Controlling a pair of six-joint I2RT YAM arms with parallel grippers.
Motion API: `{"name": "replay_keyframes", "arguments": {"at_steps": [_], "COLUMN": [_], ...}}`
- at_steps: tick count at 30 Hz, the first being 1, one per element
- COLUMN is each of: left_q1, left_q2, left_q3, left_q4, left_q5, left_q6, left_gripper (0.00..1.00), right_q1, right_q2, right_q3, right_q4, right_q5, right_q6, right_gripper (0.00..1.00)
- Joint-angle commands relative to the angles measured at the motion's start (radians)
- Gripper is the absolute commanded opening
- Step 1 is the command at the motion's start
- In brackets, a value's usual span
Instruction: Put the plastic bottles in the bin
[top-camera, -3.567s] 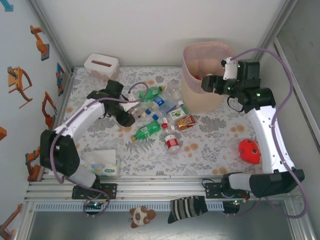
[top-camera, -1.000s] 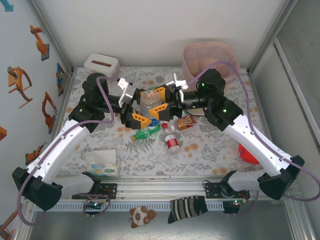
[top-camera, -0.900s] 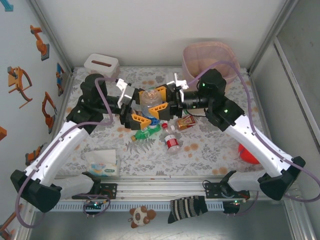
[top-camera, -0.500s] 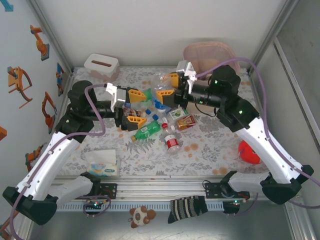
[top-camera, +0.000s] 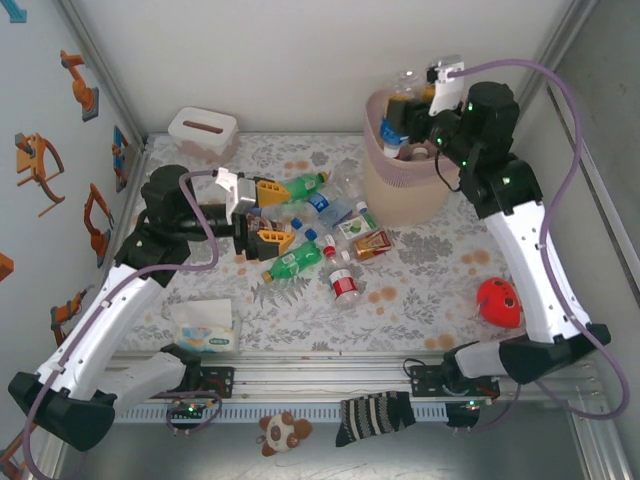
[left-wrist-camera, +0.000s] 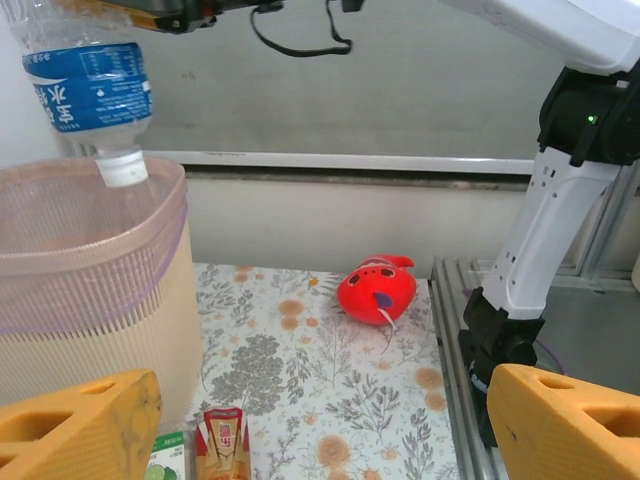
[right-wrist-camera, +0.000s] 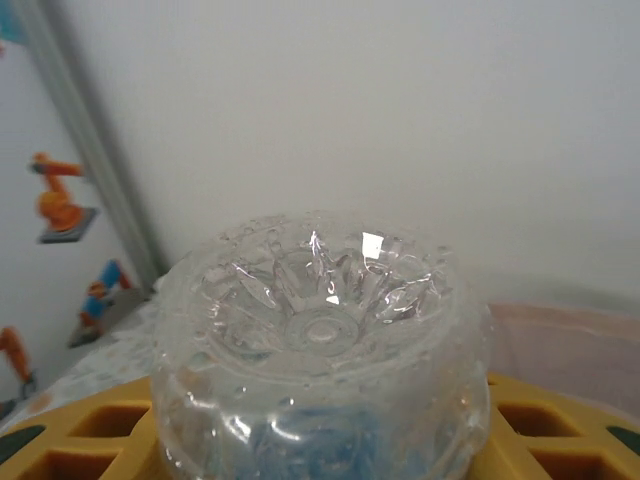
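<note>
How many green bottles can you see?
2. One green bottle lies farther back, left of the bin; the other lies nearer the front. More may hide inside the bin.

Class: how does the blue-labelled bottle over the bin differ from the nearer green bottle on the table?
The blue-labelled bottle is clear; the green bottle is tinted. The blue-labelled bottle hangs cap-down in the right pincer above the bin; the green bottle lies sideways on the table, ungripped. Both are small plastic bottles.
</note>
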Motion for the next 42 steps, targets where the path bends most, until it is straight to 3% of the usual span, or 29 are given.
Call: {"name": "replay_keyframes", "arguments": {"at_steps": [1, 10, 28, 33, 42], "left_q1": [0.007, 0.010, 0.016, 0.017, 0.022], "left_q2": [-0.024, -0.040, -0.031, -0.028, -0.026], "left_q3": [-0.019, -0.049, -0.073, -0.074, -0.070], "left_q4": [0.003, 0.012, 0.026, 0.027, 0.011], "left_q5": [0.002, -0.001, -0.013, -0.016, -0.020], "left_q6": [0.015, 0.002, -0.012, -0.012, -0.004], "left_gripper": [0.84, 0.84, 0.84, 0.84, 0.84], "right_q1": [-0.054, -0.143, -0.160, -0.162, -0.162], "right_q2": [0.060, 0.258, 0.405, 0.422, 0.385], "right_q3": [0.045, 0.145, 0.020, -0.007, 0.023], "right_q4": [0.015, -0.010, -0.111, -0.136, -0.214], "right_q5": [0.058, 0.029, -0.114, -0.123, -0.139], "right_q6": [0.015, -0.006, -0.017, -0.022, -0.021], "right_gripper": [0.47, 0.46, 0.47, 0.53, 0.75]}}
